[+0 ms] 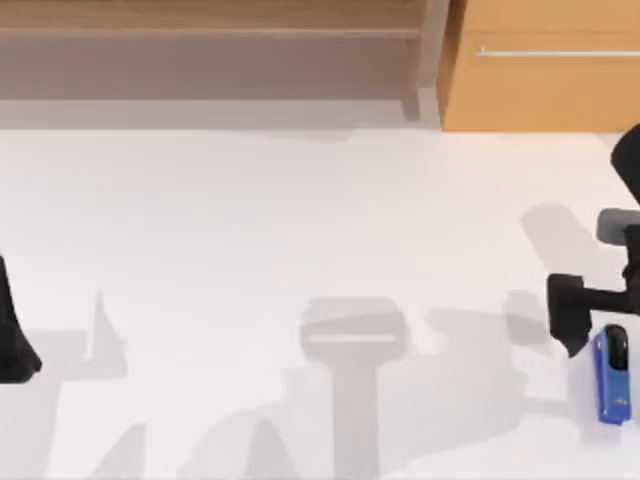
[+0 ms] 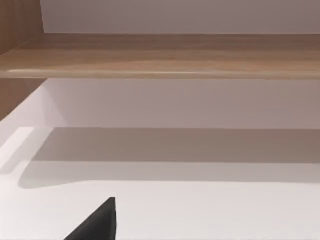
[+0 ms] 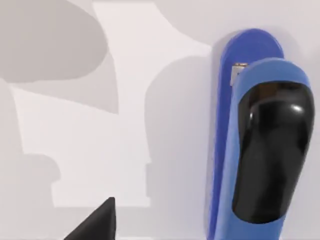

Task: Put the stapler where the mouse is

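The bright-blue stapler [image 1: 610, 376] lies flat on the white table [image 1: 300, 220] near the front right corner, its black rounded piece [image 1: 616, 347] at the far end. In the right wrist view the stapler [image 3: 260, 135] appears close up, resting on the table and untouched. My right gripper [image 1: 570, 315] hovers just left of and slightly behind the stapler, not holding it. My left gripper [image 1: 12, 340] is parked at the table's left edge. The mouse is out of view.
A long wooden shelf [image 1: 210, 40] runs along the back, also seen in the left wrist view [image 2: 160, 60]. A wooden cabinet with a metal handle [image 1: 540, 65] stands at the back right. Arm shadows fall across the table's front half.
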`<state>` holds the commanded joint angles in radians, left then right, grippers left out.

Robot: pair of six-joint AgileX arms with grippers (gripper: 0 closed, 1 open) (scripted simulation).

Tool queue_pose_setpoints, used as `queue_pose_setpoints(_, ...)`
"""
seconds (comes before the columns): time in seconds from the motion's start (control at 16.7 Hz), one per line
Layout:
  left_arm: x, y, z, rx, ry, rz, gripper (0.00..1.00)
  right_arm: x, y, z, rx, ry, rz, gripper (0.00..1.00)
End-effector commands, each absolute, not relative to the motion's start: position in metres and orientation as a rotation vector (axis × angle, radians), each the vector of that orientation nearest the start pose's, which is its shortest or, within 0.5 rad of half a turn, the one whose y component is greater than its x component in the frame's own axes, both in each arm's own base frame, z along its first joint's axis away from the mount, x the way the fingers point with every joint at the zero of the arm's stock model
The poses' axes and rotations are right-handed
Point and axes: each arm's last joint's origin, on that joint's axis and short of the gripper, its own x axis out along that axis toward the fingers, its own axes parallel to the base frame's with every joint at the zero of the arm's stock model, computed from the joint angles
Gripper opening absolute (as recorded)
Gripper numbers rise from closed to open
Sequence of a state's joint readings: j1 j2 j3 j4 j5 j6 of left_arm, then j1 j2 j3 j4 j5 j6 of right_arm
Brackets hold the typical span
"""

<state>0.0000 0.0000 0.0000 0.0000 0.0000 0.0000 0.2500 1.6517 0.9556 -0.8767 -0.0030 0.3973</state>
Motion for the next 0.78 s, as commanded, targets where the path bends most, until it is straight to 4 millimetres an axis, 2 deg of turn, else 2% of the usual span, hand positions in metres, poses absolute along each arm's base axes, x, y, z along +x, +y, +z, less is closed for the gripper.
queue_pose_setpoints(0.3,0.106,-0.001,0.16,0.0,0.0,0.0,1.0,0.265,0.07,0.117,0.118,1.564,-0.111,1.0)
queue_pose_setpoints(0.54,0.106,-0.001,0.16,0.0,0.0,0.0,1.0,0.265,0.07,0.114,0.118,1.568,-0.112,1.0)
queue_pose_setpoints(0.78,0.106,-0.001,0.16,0.0,0.0,0.0,1.0,0.265,0.07,0.114,0.118,1.568,-0.112,0.7)
